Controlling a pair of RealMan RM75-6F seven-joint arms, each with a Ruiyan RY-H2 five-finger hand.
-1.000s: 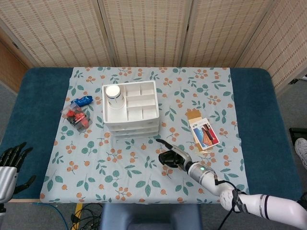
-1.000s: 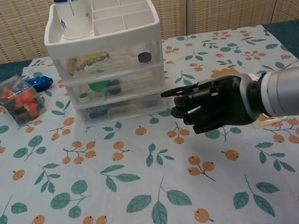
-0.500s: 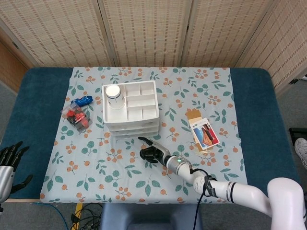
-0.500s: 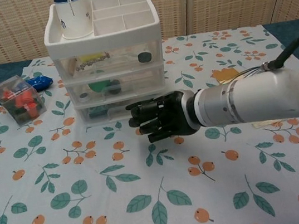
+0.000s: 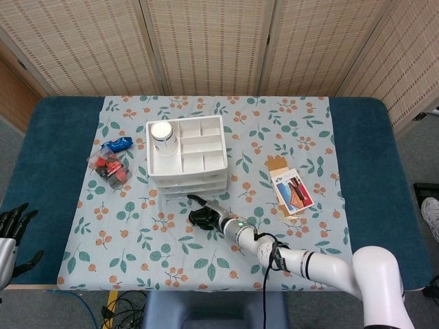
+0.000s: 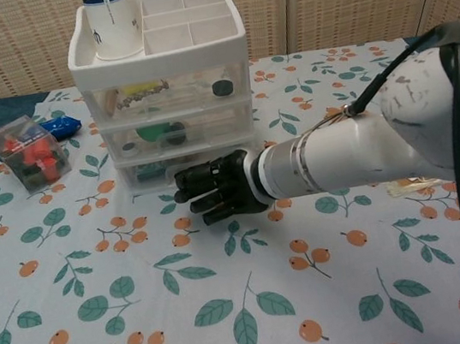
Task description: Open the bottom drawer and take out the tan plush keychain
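Observation:
The white three-drawer unit stands at the middle of the floral cloth, all drawers closed. Its bottom drawer is see-through with something dark inside; I cannot make out a tan plush keychain. My black right hand lies low in front of the bottom drawer's right half, fingers stretched leftward along its front and holding nothing. Whether they touch the drawer I cannot tell. My left hand hangs at the table's near left edge, fingers apart and empty.
A paper cup sits in the unit's top tray. Left of the unit are a clear box of red pieces and a blue packet. A picture card box lies to the right.
My right hand has swept left across the cloth, from well right of the unit to just in front of the bottom drawer. My left hand has stayed at the same height.

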